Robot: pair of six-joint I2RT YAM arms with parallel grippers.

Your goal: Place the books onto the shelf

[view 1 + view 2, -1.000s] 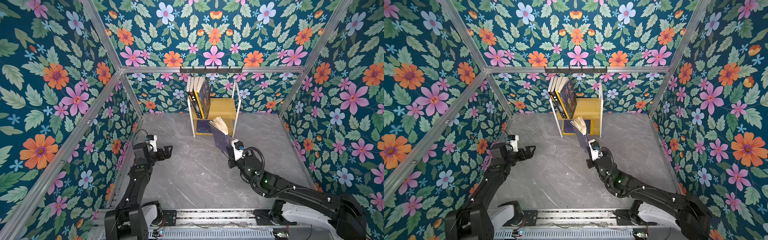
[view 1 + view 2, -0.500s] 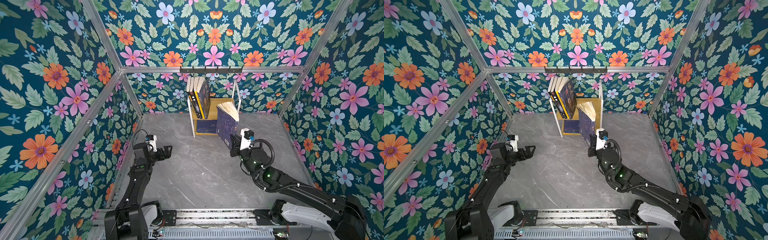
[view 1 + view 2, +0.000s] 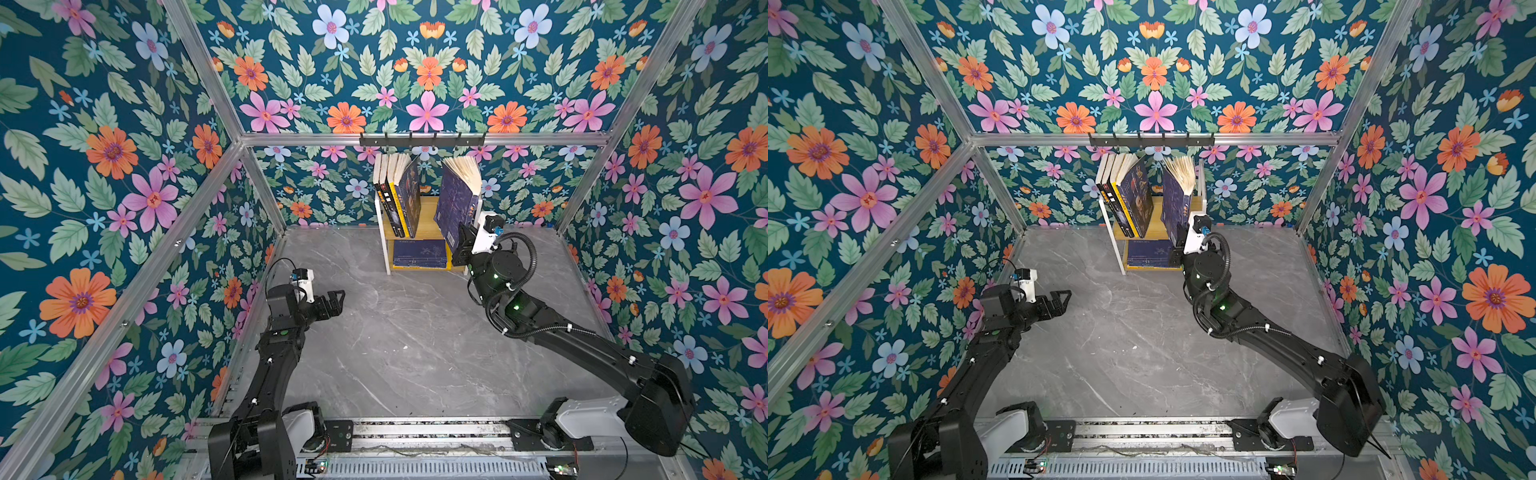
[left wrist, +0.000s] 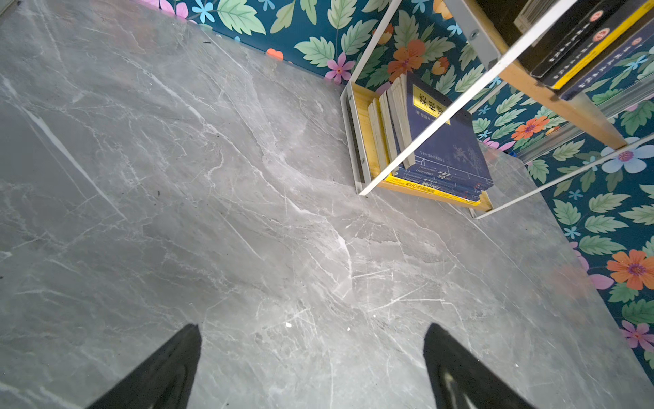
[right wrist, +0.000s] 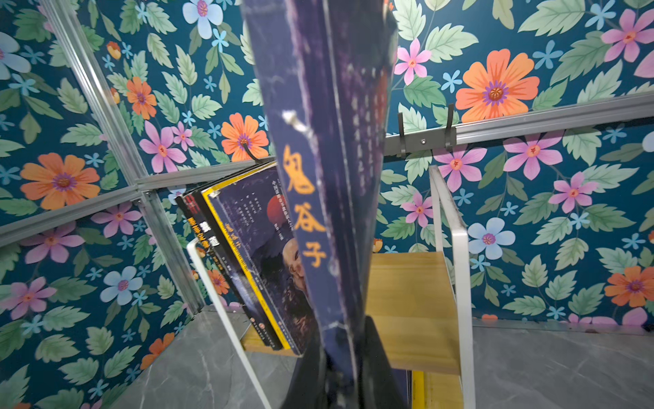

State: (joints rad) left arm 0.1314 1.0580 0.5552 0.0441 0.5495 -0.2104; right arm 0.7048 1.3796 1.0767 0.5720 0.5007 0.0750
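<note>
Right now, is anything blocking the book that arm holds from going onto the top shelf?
Nothing visible does. The held book faces bare top board, between the leaning books and the shelf's white post.

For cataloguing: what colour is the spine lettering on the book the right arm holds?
Orange lettering on the held book; clearest in the right wrist view.

**Q:** where's everything sitting rn?

**A:** From my seat, the shelf is mid back wall, under the hook rail. Upper tier has leaning books at its left end, and there's a flat stack on the lower. My right gripper has a book upright at the upper tier's right end. My left gripper is well apart, front-left over the table.
</note>
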